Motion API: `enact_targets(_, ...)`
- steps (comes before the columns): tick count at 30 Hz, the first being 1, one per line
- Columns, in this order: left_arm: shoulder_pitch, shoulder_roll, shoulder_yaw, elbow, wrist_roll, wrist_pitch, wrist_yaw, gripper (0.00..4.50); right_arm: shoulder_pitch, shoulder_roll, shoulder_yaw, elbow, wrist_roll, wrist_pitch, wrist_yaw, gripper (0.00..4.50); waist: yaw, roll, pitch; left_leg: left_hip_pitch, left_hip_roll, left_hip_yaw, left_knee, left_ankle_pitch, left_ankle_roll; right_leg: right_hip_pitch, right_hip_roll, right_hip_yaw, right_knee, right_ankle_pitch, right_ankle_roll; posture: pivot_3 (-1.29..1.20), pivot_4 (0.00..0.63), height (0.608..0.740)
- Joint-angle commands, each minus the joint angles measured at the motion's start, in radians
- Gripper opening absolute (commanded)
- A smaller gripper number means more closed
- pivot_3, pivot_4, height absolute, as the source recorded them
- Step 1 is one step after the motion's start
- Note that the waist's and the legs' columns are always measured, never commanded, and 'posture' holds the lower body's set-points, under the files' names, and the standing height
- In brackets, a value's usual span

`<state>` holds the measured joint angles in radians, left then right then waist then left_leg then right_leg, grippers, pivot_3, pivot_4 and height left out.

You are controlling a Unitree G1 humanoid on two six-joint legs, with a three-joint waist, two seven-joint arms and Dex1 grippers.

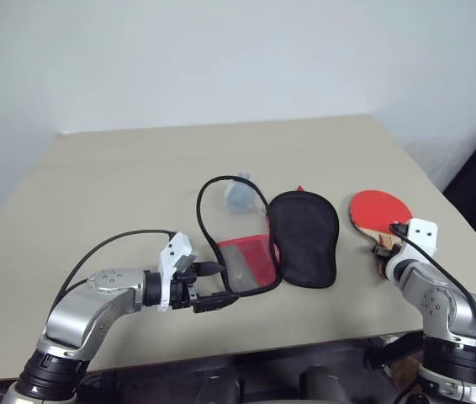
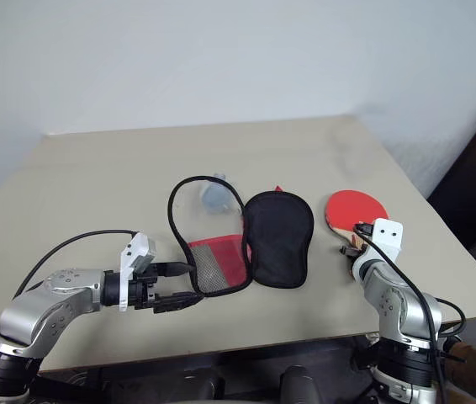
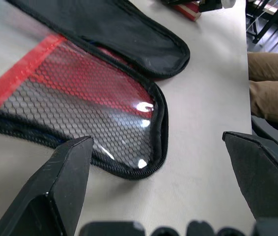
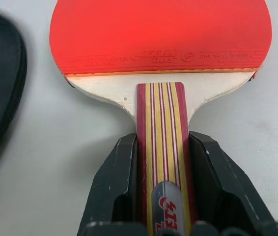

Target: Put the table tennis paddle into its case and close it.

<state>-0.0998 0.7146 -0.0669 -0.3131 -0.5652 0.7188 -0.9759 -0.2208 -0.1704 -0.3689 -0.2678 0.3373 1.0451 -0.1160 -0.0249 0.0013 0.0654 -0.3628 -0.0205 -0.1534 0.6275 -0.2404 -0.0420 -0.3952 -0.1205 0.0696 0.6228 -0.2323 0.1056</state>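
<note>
right wrist view: right gripper jaws pinch the paddle handle for lifting; left gripper gapes by the unzipped case, probably to steady it.

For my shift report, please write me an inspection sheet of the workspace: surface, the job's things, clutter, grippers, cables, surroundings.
Surface: beige table, flat, bare around the items.
Job's things: case lies unzipped and spread open in two halves; table tennis paddle lies flat to its right, red face up, outside the case.
Clutter: small grey-blue object behind the clear window of the case.
Grippers: left gripper open, beside the mesh corner of the case, not touching it; right gripper has its fingers against both sides of the paddle handle.
Cables: black cable looping over the left arm.
Surroundings: pale wall behind the table.
</note>
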Motion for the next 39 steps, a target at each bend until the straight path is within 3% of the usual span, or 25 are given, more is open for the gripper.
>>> enact_targets(1,-0.025,-0.009,-0.021,0.044,0.019,-0.045,-0.032,4.50,-0.062,0.065,-0.068,-0.190,0.071,0.043,-0.040,1.14,-0.001,0.003,0.001,0.000,0.000,0.000,-0.001,0.000,0.000,-0.001,0.000,0.000,0.000,0.000,0.000,0.00,0.000,0.740)
enact_targets(7,-0.062,-0.026,-0.061,0.100,0.041,-0.071,-0.068,4.50,0.022,0.073,0.107,-0.333,0.033,0.026,0.001,1.14,-0.011,0.004,0.001,0.000,0.000,0.000,-0.002,0.000,0.000,-0.002,0.001,0.001,0.001,0.000,0.000,0.00,0.000,0.740)
enact_targets(19,-0.075,-0.023,-0.088,0.128,0.052,-0.061,-0.104,4.50,0.055,0.246,0.301,-0.397,0.056,0.115,-0.026,1.14,-0.025,0.004,0.001,-0.002,0.001,0.000,-0.003,0.000,0.000,-0.005,0.001,0.001,0.001,0.000,0.000,0.00,0.000,0.740)
enact_targets(31,-0.070,-0.014,-0.080,0.076,0.031,-0.007,-0.079,4.50,0.012,0.300,0.277,-0.304,0.060,0.198,-0.022,1.14,-0.025,0.003,0.001,-0.003,0.001,0.000,-0.003,0.000,0.000,-0.007,0.001,0.001,0.002,0.000,0.000,0.00,0.000,0.740)
enact_targets(39,-0.063,-0.007,-0.084,0.076,0.043,-0.010,-0.071,4.50,0.021,0.249,0.302,-0.226,0.044,0.158,0.024,1.14,-0.025,0.003,0.000,-0.003,0.001,0.000,-0.003,0.000,0.000,-0.007,0.001,0.001,0.002,0.000,0.000,0.00,0.000,0.740)
